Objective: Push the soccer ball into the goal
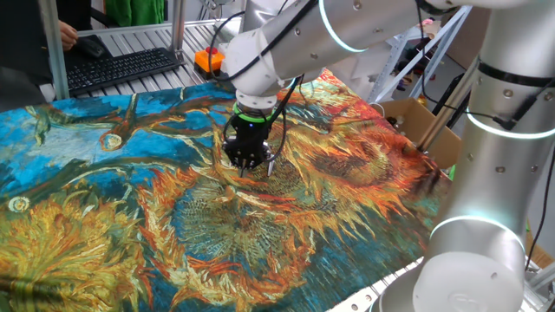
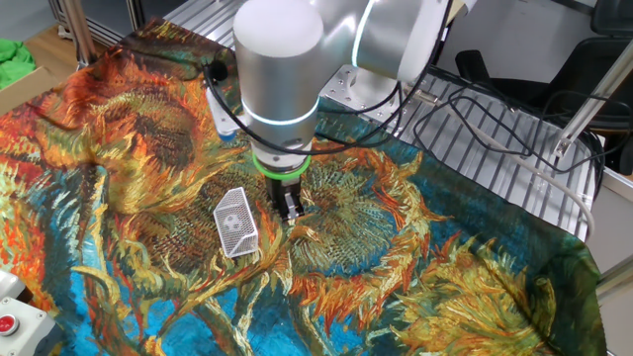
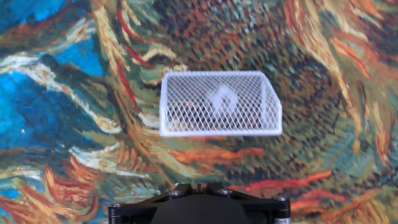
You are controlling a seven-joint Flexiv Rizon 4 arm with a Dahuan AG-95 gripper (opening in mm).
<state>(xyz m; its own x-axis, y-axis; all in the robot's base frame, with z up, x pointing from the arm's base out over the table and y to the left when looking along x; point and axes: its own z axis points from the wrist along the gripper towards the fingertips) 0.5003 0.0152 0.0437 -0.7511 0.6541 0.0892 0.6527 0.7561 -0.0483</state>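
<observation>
1. Black gripper housing fills the bottom edge of the hand view, looking down at the goal, a small white mesh box lying on the cloth.
2. Through the goal's netting shows a pale, rounded, blurred shape. It looks like the soccer ball sitting inside the goal, roughly at its middle, though the mesh and blur hide any black patches.
3. Just beside the goal, in the other fixed view, the gripper points straight down at the cloth. Its fingers are pressed together with nothing between them, and they stand apart from the goal's frame.
4. Under the goal lies a printed cloth of orange and yellow sunflowers on blue, which covers the table on every side of it.
5. Above the goal rises the silver arm, with a glowing green ring around the wrist.
6. Well away from the goal, past the cloth's far edge in one fixed view, sit a black keyboard and an orange object. The key legends are too small to read.
7. Well apart from the goal, off the cloth's side, stands an open cardboard box. I can make out no print on it.
8. Far from the goal, at the frame corner in the other fixed view, is a red button. Any label on it is too small to read.
</observation>
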